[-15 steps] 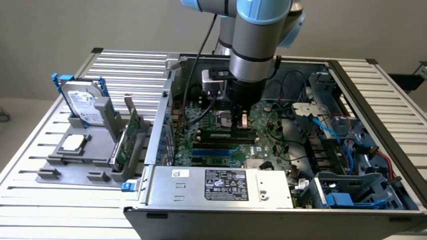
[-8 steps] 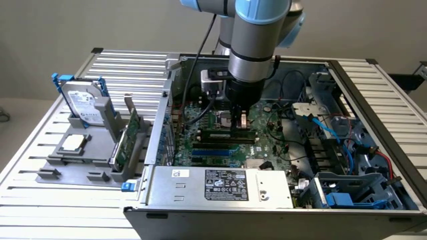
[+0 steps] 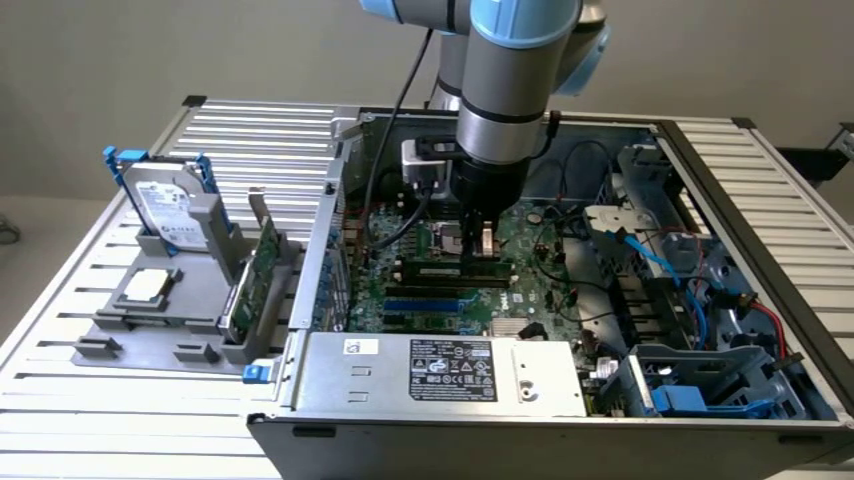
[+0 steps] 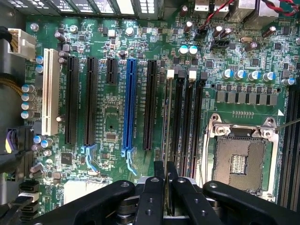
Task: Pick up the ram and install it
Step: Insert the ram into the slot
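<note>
My gripper (image 3: 481, 240) hangs low inside the open computer case, just above the motherboard (image 3: 534, 290). In the wrist view the gripper (image 4: 166, 166) is shut on the ram (image 4: 166, 122), a thin green stick seen edge-on. The stick runs along the first of the black memory slots (image 4: 180, 117), beside their white latches (image 4: 171, 73). The part of the ram behind the black fingers (image 4: 151, 192) is hidden. I cannot tell whether it is touching the slot or sitting just above it.
An empty processor socket (image 4: 239, 161) lies beside the memory slots, a blue expansion slot (image 4: 130, 103) on the other side. On the exterior view's left a grey holder (image 3: 134, 335) carries a hard drive (image 3: 167, 205), a wide green card (image 3: 260, 275) and a silver processor chip (image 3: 147, 285). The power supply (image 3: 441, 370) fills the case's near edge.
</note>
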